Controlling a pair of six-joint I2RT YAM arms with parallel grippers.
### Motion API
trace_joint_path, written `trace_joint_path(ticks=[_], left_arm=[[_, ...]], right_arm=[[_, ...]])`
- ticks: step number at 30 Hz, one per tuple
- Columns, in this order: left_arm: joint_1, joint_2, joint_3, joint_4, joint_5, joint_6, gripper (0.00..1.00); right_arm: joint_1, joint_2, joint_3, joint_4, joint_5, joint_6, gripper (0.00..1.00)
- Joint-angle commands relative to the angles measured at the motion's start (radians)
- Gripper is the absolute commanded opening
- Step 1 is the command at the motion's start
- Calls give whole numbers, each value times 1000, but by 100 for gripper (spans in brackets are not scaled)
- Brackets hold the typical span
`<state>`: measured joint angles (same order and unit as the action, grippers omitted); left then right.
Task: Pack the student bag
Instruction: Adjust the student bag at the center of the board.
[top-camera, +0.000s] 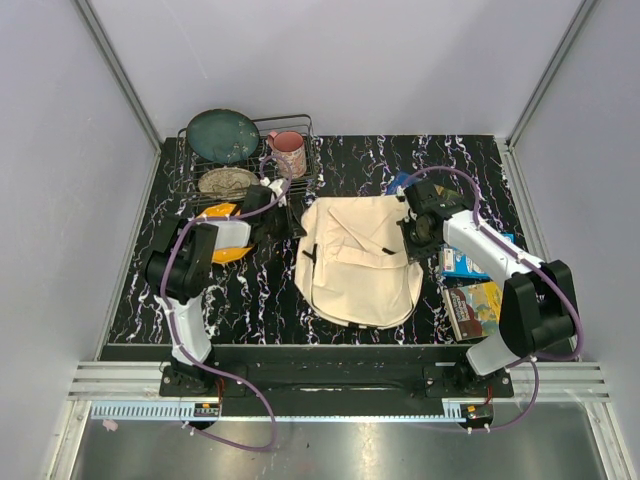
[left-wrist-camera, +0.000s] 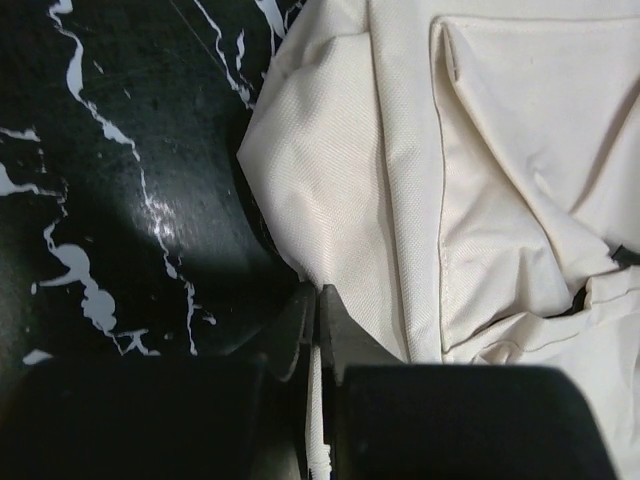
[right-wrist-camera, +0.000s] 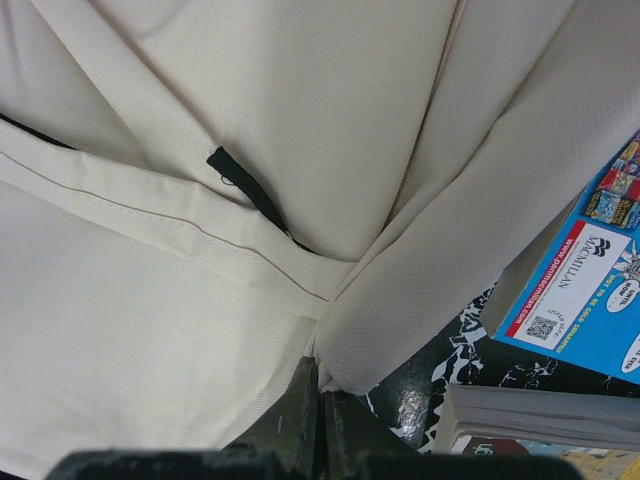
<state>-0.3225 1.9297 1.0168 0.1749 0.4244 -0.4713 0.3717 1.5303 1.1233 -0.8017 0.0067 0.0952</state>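
Slippage is the main risk: the left gripper (left-wrist-camera: 317, 312) pinches only a thin edge of the bag (top-camera: 358, 262), and the right gripper (right-wrist-camera: 318, 372) a fold on its opposite side. The bag lies flat mid-table (top-camera: 250, 295). Uneven lifting could pull either pinch free or drag fabric over the books (top-camera: 470, 292).

White-and-black arms (top-camera: 480, 250), purple cables (top-camera: 577, 310); black fingers (left-wrist-camera: 345, 340)

The cream canvas student bag (top-camera: 358, 262) lies flat and rumpled mid-tabletop (top-camera: 250, 290), flap down, small black buckles showing.
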Motion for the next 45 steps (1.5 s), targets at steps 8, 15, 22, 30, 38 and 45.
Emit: trace_joint_path(ticks=[8, 15, 22, 30, 38, 45], left_arm=[[-24, -274, -286, 69, 24, -82, 0], [-35, -429, -472, 98, -73, -150, 0], [-49, -505, -569, 146, -98, -201, 0], [-66, -526, -587, 144, -145, -233, 0], [-67, -567, -615, 141, -211, -279, 0], [-75, -623, -638, 144, -249, -308, 0]], right_arm=[[4, -48, 98, 174, 36, 28, 5], [3, 77, 239, 185, 45, -3, 9], [3, 238, 388, 188, 10, -11, 11], [4, 366, 504, 138, 91, 32, 64], [3, 36, 322, 177, 181, 168, 81], [50, -263, -58, 442, -227, 531, 75]])
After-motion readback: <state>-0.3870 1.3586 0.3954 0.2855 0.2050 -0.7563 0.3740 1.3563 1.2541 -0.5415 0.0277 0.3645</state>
